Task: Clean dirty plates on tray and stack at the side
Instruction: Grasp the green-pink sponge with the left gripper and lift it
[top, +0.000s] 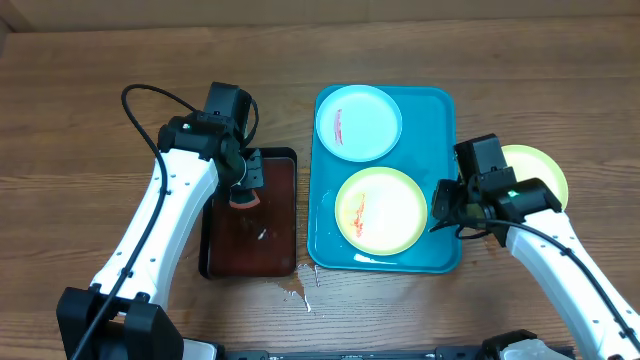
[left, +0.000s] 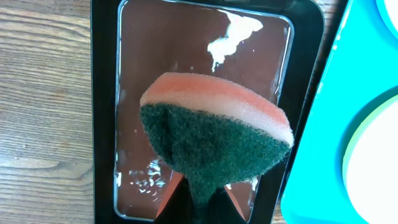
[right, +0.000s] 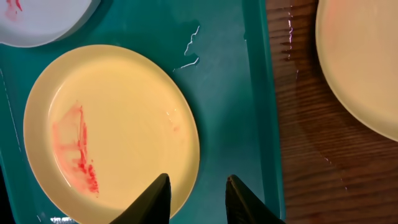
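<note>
Brown wood-grain tabletop (top: 100, 80) carries everything we see. Right of centre lies the turquoise tray (top: 428, 108), holding two plates. The white plate (top: 358, 122), with its pale mint rim, sits at the far end and has a short red streak. The yellow-green plate (top: 381, 210) sits nearer us, with a red smear on its left half. A second yellow-green plate (top: 540, 168) rests on the bare tabletop just right of the tray, partly hidden by the right arm.

The right tool (right: 198, 198) hangs over the near right edge of the smeared plate. Its jaws are narrowly parted, one finger above the plate and the other above the tray floor. They do not touch it.

Left of the turquoise tray lies a black tray (top: 260, 235) with a wet red-brown inside. Above it the left tool (top: 246, 183) is clamped on a sponge (left: 217, 137), green scouring face towards us. A little water (top: 300, 290) lies on the tabletop beside both trays.
</note>
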